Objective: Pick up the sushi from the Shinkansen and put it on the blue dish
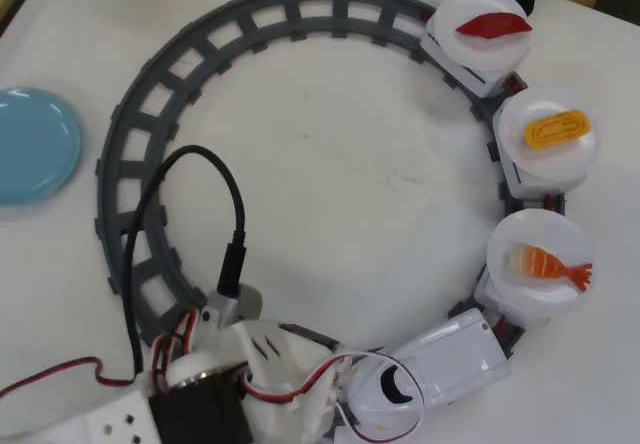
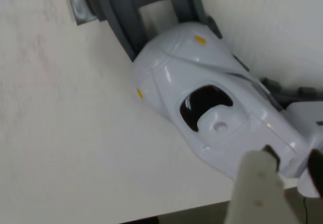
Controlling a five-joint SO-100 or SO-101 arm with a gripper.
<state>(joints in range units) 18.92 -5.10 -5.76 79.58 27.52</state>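
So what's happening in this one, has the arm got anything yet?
Not yet. The Shinkansen sits on the grey track, pulling three white plates; the sushi lies untouched on the plate nearest the engine. The arm hangs over the train's nose, and its hand holds nothing visible. The blue dish at the overhead view's left edge is empty.

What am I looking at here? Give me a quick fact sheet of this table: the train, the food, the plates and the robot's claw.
train: white Shinkansen on the grey track, nose under the arm in the overhead view
cars: three, each topped with a white plate
first plate behind engine: shrimp sushi
middle plate: yellow egg piece
last plate: dark-red piece
blue dish: empty, at the left edge, outside the track
claw: over the engine's rear end in the wrist view, holding nothing seen; open or shut unclear
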